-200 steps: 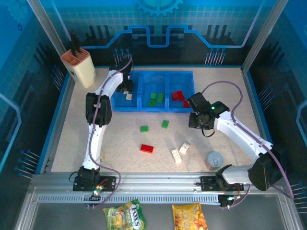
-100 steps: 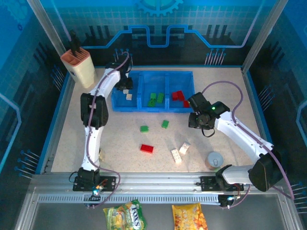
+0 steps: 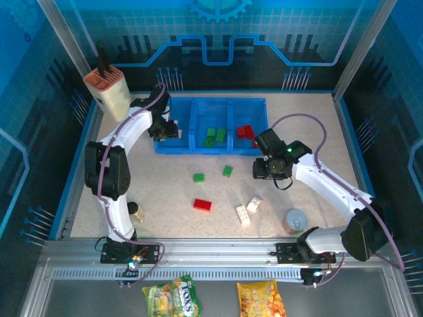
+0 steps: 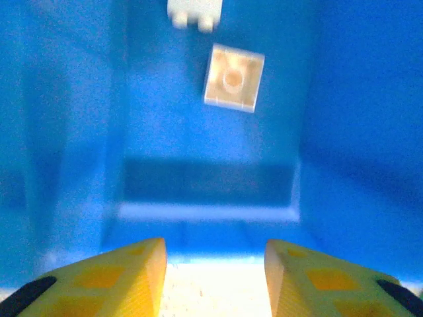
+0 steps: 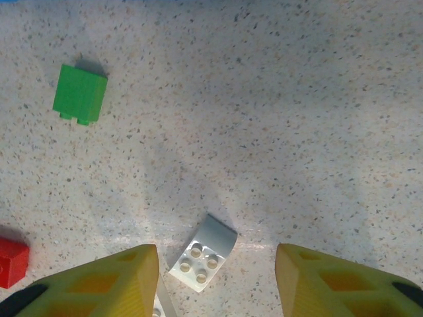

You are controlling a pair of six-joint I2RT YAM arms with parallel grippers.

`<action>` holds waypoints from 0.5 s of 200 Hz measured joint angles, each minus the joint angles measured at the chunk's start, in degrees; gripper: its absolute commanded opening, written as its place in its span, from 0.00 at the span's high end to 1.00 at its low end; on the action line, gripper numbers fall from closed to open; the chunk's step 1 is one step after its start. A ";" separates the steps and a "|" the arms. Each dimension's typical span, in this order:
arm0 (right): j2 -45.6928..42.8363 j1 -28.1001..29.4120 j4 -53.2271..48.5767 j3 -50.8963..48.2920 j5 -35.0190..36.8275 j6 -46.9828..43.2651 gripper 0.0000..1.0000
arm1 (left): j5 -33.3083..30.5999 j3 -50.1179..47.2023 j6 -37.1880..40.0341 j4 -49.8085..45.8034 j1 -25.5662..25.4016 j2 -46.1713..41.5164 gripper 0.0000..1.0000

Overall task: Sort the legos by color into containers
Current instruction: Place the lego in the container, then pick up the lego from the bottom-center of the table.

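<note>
**Left arm.** My left gripper [image 4: 215, 247] sits at the near edge of the blue tray [image 3: 225, 101], looking into the left compartment [image 3: 175, 113]. Its jaws are a moderate gap apart and hold nothing. Two cream bricks [image 4: 232, 78] lie on that compartment's floor beyond my fingertips, clear of them. I judge the drop-off step on this side complete. The next move is to lift clear of the tray wall and return to the loose bricks.

**Tray contents.** The middle compartment [image 3: 210, 115] holds green bricks [image 3: 215, 135]. The right compartment [image 3: 248, 113] holds red bricks [image 3: 245, 131]. Each colour has its own compartment.

**Unsorted bricks.** All loose bricks lie on the table on the near side of the tray.
- Two green bricks lie close to the tray, one below the middle compartment [image 3: 198, 177] and one slightly to its right [image 3: 227, 170].
- One red brick [image 3: 202, 205] lies further from the tray.
- Two cream bricks [image 3: 242, 214] lie side by side, furthest from the tray and below its right compartment.

**Right arm.** My right gripper [image 5: 217, 251] hangs over the table just off the tray's near right corner. Its jaws are parted and empty. In the right wrist view, one loose cream brick [image 5: 203, 254] lies studs-up in line with the gap between my fingers. It is turned at an angle to them. I judge this to be the approach step of a pick.

**Next move, right arm.**
1. Rotate the wrist to square the jaws to the brick's flat sides.
2. Descend straight down and close.
3. Avoid nudging the neighbouring cream brick.
4. Carry the brick across the tray to the left compartment.
</note>
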 measured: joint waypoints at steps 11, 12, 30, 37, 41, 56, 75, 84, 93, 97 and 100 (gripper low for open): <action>0.90 0.72 0.04 0.00 -0.09 -0.20 0.49 | 0.72 -3.43 -0.35 0.33 0.00 -2.58 0.55; 1.01 0.81 0.02 0.00 -0.11 -0.22 0.49 | 0.72 -3.65 -0.35 0.35 0.00 -2.75 0.55; 2.36 2.12 0.11 0.00 -0.26 -0.28 0.49 | 1.84 -8.31 -0.44 0.50 0.00 -6.99 0.55; 2.75 2.54 0.22 0.00 -0.24 -0.07 0.49 | 2.23 -9.64 -0.42 0.44 0.00 -8.41 0.55; 3.04 2.75 0.24 -0.02 -0.24 0.13 0.49 | 2.43 -10.21 -0.42 0.37 0.00 -9.11 0.55; 3.61 3.32 0.28 -0.42 0.20 2.34 0.49 | 3.06 -12.33 -0.39 0.22 0.00 -11.85 0.55; 3.69 3.87 0.33 -2.21 1.03 6.54 0.49 | 3.45 -13.92 -0.20 -0.37 0.00 -14.71 0.55; 3.69 4.22 0.39 -3.37 1.25 8.79 0.49 | 3.52 -14.40 0.04 -0.85 0.00 -15.96 0.55; 3.69 4.63 0.44 -4.52 1.29 11.06 0.49 | 3.52 -14.67 0.26 -1.53 0.00 -17.03 0.54; 3.69 4.90 0.46 -5.03 1.36 12.35 0.49 | 3.54 -14.78 0.31 -1.73 0.02 -17.42 0.54; 3.69 5.09 0.44 -5.35 1.38 13.09 0.49 | 3.52 -14.84 0.50 -1.88 0.02 -17.75 0.54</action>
